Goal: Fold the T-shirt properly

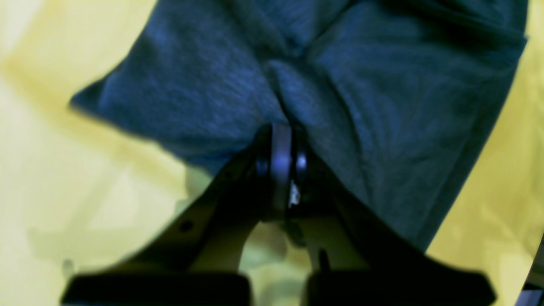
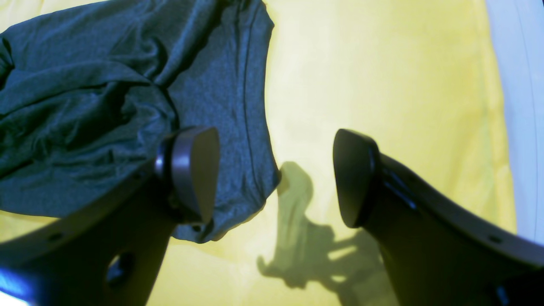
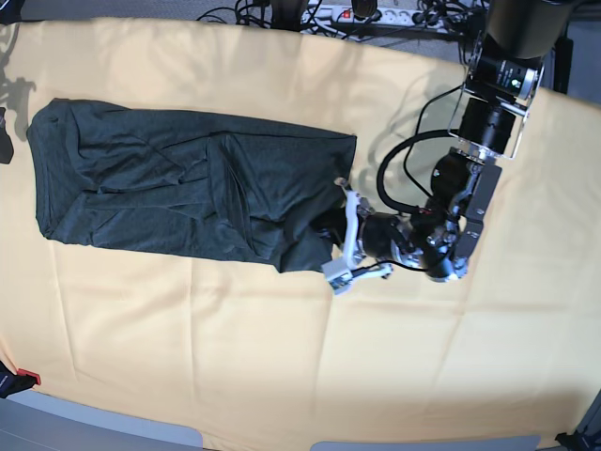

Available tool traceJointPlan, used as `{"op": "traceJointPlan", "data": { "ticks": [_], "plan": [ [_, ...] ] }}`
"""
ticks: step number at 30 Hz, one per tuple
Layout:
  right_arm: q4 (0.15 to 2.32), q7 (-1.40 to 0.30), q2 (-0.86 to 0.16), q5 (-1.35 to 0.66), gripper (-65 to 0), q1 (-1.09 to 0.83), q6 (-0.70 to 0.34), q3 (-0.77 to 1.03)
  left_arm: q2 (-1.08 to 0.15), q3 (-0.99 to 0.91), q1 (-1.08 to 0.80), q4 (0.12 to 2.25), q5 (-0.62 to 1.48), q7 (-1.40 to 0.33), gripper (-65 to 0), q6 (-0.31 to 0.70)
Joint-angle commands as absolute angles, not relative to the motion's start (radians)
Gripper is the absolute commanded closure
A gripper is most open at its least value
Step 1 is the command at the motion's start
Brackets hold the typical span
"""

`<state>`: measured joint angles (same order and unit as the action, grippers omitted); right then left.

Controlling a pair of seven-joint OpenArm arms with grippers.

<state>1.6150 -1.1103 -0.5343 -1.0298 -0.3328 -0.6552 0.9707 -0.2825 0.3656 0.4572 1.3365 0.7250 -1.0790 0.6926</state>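
Base view shows a table covered with a pale yellow-orange cloth (image 3: 282,357), creased in shallow lines. At the near left edge sits a small red bit (image 3: 28,379), too small to make out. On the left half of the cloth lies the T-shirt (image 3: 188,188), dark and heathered, spread lengthwise across the table in a rumpled, partly folded band. Its right end stays about as wide as the rest, and at the near part of that end the left claw (image 3: 331,235) is pressed together on the fabric. Behind the table, along the far edge, a power strip (image 3: 362,14) and tangled cables (image 3: 254,11) lie against a dark floor.

Left wrist view, blurred, confirms the pinch: the left claw (image 1: 280,140) has its tips closed on a gathered ridge of the T-shirt (image 1: 361,93), with yellow cloth (image 1: 63,178) around it.

Right wrist view shows the T-shirt (image 2: 85,106) at the left with a hemmed edge, the right claw (image 2: 276,174) spread wide and holding nothing, one fingertip (image 2: 195,170) over the hem, the other over bare cloth (image 2: 382,76).
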Motion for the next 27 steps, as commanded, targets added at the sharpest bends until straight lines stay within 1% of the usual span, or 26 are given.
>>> {"op": "traceJointPlan", "data": {
  "ticks": [1,4,7,13,17,22,25,27],
  "plan": [
    [1.628,-1.085,-0.56,-1.052,-43.2,-0.33,-0.659,0.981,-0.283,0.377,0.486,1.354,0.719,-1.042,0.0,0.698],
    [1.628,-1.085,-0.56,-1.051,-43.2,-0.33,-0.659,0.981,-0.276,0.424,0.486,1.354,0.705,-1.008,0.0,0.698],
    [1.628,-1.085,-0.56,-1.051,-43.2,-0.33,-0.659,0.981,-0.248,0.432,0.486,1.354,0.676,-0.998,0.0,0.698],
    [1.628,-1.085,-0.56,-1.05,-43.2,-0.33,-0.659,0.981,-0.239,0.427,0.503,1.354,0.473,-0.961,0.0,0.698],
    [1.628,-1.085,-0.56,-1.048,-43.2,-0.33,-0.659,0.981,-0.25,0.418,0.504,1.354,0.336,-0.962,0.0,0.6],
    [1.628,-1.085,-0.56,-1.047,-43.2,-0.33,-0.659,0.981,-0.306,0.418,0.505,1.354,0.246,-0.965,0.0,0.524],
    [1.628,-1.085,-0.56,-1.048,-43.2,-0.33,-0.659,0.981,-0.335,0.414,0.508,1.354,0.262,-0.97,0.0,0.5],
    [1.628,-1.085,-0.56,-1.048,-43.2,-0.33,-0.659,0.981,-0.344,0.41,0.511,1.355,0.315,-0.996,0.0,0.505]
  ]
}}
